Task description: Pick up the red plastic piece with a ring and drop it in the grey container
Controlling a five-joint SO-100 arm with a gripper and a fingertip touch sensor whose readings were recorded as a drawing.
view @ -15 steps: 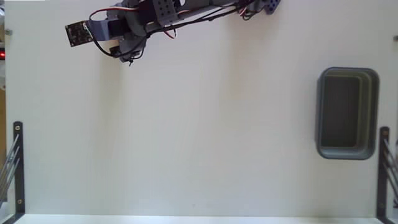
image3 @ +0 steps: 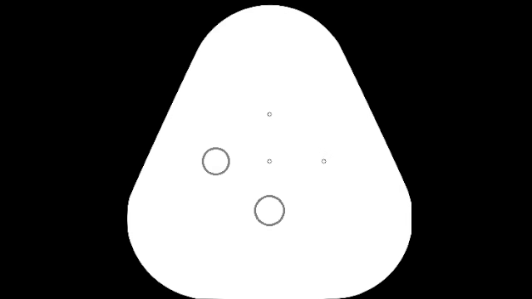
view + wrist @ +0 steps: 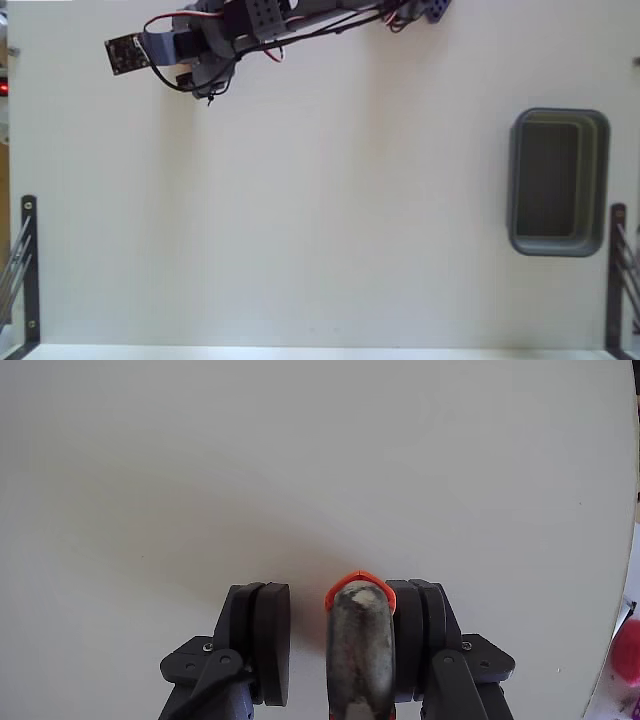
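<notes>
The grey container [image 3: 559,183] lies flat at the right side of the white table in the fixed view, and its dark inside looks empty. The arm is folded along the top edge, with my gripper [image 3: 203,88] at the top left, far from the container. In the wrist view my gripper [image 3: 318,598] hangs over bare table, open, with an object between its fingers. This grey object with a red-orange rim [image 3: 356,630] sits against the right finger. I cannot pick out the red plastic piece with a ring in either view.
A blurred pink-red shape [image 3: 627,660] shows at the wrist view's right edge; what it is I cannot tell. A small red spot [image 3: 4,88] sits at the fixed view's left edge. Black metal brackets [image 3: 27,270] [image 3: 616,275] stand at the table's lower corners.
</notes>
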